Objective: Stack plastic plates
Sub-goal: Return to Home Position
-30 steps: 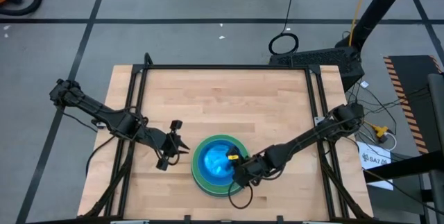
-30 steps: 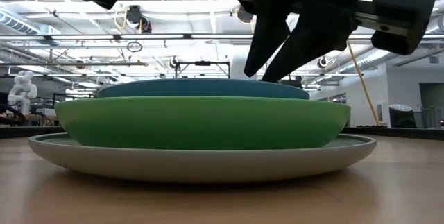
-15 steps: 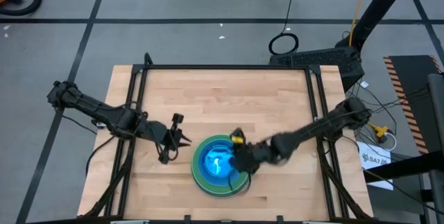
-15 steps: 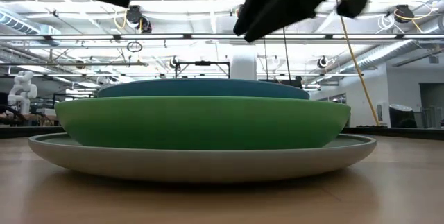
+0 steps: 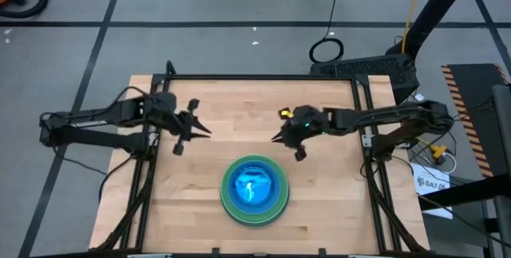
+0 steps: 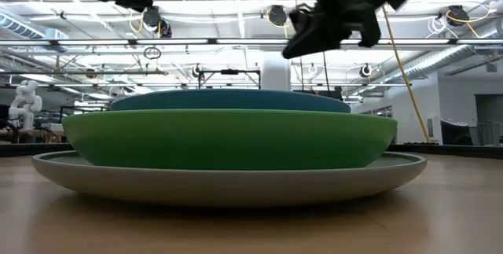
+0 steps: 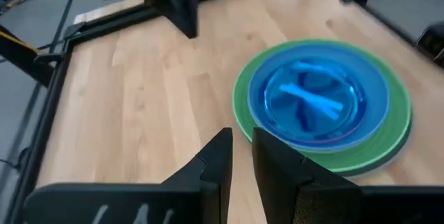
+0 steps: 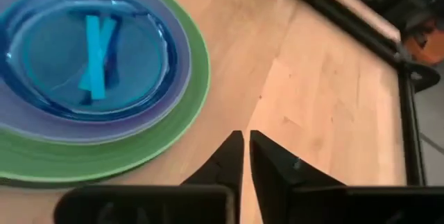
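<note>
With the plastic plates point(image 5: 254, 192) stacked, left gripper point(image 5: 204, 129) and right gripper point(image 5: 276, 137) hover beyond them, fingers close together and empty, so only homing seems left.

The left arm point(image 5: 96, 124) and right arm point(image 5: 383, 117) are slim, black, jointed, with pointed dark fingers point(image 7: 218, 163).

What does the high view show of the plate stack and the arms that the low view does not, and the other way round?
Only the high view: the whole table, the left gripper and the right gripper, both apart from the stack, on either side of it, and the blue top plate seen face on.
Only the low view: the stack's side profile, with the large grey plate at the bottom and a green plate resting in it, and the room behind.
Both: one stack, blue above green.
</note>
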Action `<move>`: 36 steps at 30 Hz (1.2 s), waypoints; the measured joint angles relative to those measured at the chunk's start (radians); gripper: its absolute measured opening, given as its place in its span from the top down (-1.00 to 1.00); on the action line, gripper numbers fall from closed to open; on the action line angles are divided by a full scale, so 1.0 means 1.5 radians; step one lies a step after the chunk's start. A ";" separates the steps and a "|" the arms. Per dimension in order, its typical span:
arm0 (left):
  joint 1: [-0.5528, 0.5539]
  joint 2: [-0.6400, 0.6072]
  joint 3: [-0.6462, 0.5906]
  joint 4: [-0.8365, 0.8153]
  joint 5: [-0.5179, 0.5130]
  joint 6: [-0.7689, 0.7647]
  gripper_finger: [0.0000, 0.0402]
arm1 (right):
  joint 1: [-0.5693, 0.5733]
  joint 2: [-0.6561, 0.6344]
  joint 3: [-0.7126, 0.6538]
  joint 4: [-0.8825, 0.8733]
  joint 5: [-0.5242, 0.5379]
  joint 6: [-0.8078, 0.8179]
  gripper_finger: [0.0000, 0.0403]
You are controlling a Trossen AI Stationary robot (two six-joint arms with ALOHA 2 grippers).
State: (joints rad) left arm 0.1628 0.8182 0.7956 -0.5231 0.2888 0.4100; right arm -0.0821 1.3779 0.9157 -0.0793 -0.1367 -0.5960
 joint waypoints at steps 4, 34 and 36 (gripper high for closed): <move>0.061 -0.013 -0.032 0.051 0.101 -0.012 0.68 | -0.051 -0.072 -0.106 0.111 -0.040 0.019 0.98; 0.165 -0.141 -0.429 0.487 0.141 -0.203 0.68 | -0.165 -0.602 -0.538 0.359 -0.051 0.175 0.99; 0.169 -0.141 -0.435 0.491 0.141 -0.203 0.68 | -0.174 -0.616 -0.547 0.359 -0.051 0.176 0.99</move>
State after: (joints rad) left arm 0.4168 0.6064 0.1429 0.2138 0.5011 0.1061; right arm -0.3432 0.4540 0.0959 0.4598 -0.2126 -0.3325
